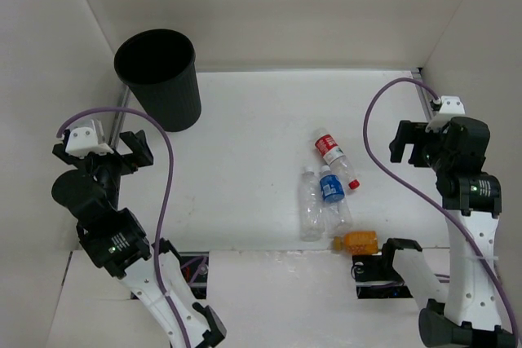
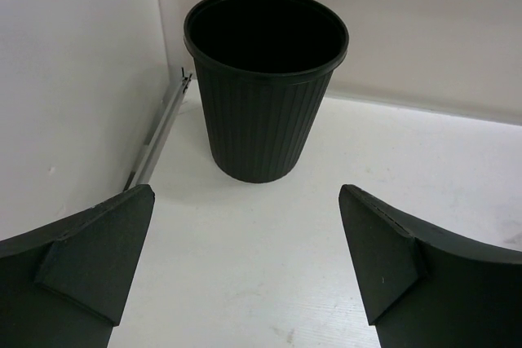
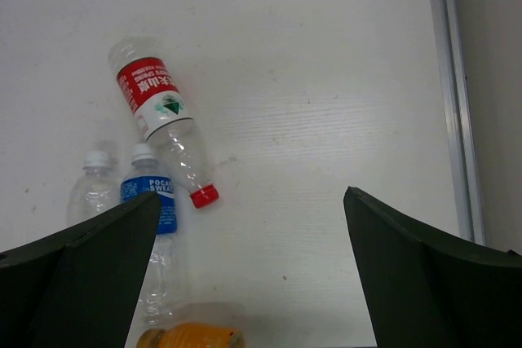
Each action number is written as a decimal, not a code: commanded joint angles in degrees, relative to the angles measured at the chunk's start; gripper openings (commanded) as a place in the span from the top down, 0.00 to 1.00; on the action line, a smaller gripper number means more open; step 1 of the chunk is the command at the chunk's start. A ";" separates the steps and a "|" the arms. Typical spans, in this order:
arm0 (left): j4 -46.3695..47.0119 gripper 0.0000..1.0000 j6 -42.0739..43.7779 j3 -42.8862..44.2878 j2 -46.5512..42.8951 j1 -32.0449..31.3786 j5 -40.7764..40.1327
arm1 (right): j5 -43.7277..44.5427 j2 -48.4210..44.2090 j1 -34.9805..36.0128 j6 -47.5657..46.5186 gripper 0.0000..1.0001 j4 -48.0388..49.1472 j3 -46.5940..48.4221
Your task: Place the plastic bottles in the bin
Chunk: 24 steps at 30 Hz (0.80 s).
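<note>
The black bin [image 1: 160,77] stands upright at the far left; it also shows in the left wrist view [image 2: 265,79]. Several bottles lie mid-right on the table: the red-labelled one [image 1: 334,156] [image 3: 159,116], the blue-labelled one [image 1: 333,195] [image 3: 151,201], the plain one [image 1: 310,204] [image 3: 91,189] and the stubby orange one [image 1: 357,241] [image 3: 192,336]. My left gripper [image 1: 130,151] [image 2: 245,270] is open and empty, a short way in front of the bin. My right gripper [image 1: 410,146] [image 3: 249,270] is open and empty, to the right of the bottles.
White walls close in the table on the left, back and right. A metal rail [image 3: 457,103] runs along the right wall, another along the left wall [image 2: 159,132]. Purple cables [image 1: 383,132] loop from both arms.
</note>
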 commanded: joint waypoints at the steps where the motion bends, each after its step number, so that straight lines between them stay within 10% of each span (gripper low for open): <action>1: 2.15 0.00 -1.58 -0.07 -0.21 0.83 2.25 | -2.10 -1.39 -0.47 0.71 0.00 4.06 -0.05; 24: 0.66 0.00 -3.86 -1.83 -3.46 2.41 5.07 | -4.39 -1.31 -0.38 0.97 0.00 5.47 0.30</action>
